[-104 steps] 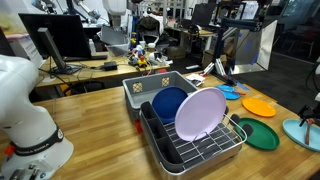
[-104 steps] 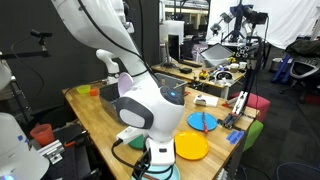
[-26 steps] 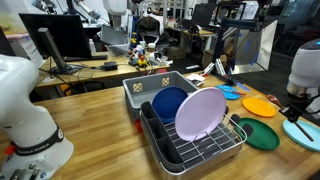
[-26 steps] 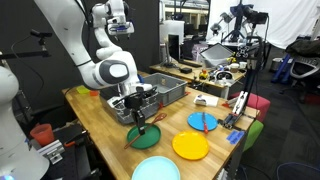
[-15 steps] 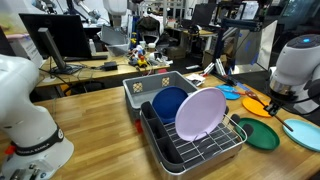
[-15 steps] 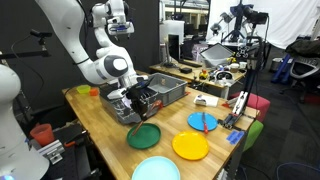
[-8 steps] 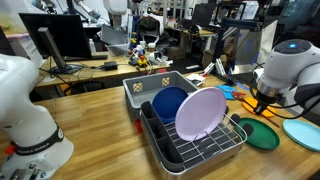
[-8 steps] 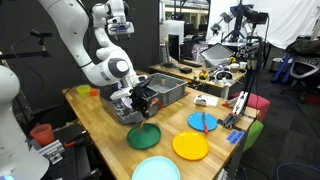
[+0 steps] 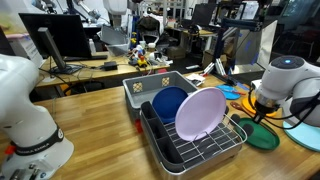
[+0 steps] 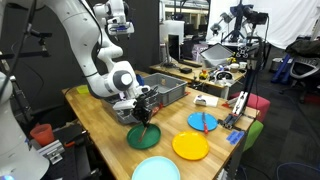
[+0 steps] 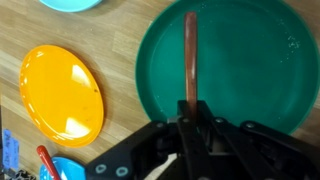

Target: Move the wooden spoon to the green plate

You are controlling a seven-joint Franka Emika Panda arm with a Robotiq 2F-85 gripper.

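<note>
My gripper (image 11: 190, 115) is shut on the handle of the wooden spoon (image 11: 190, 55), a slim brown stick that points out over the dark green plate (image 11: 250, 70). The spoon's far end lies over the plate's middle; whether it touches the plate I cannot tell. In both exterior views the gripper (image 10: 143, 109) (image 9: 255, 108) hangs low, right above the green plate (image 10: 138, 140) (image 9: 266, 138) on the wooden table.
An orange plate (image 11: 60, 95) (image 10: 190, 147) lies beside the green one, a pale teal plate (image 10: 157, 169) nearer the table edge, and a blue plate with a red utensil (image 10: 203, 121) beyond. A dish rack (image 9: 205, 150) holds a lavender plate (image 9: 200, 113).
The arm has swung over from beyond the green plate, carrying the spoon until it is over the plate. The gripper has closed.
</note>
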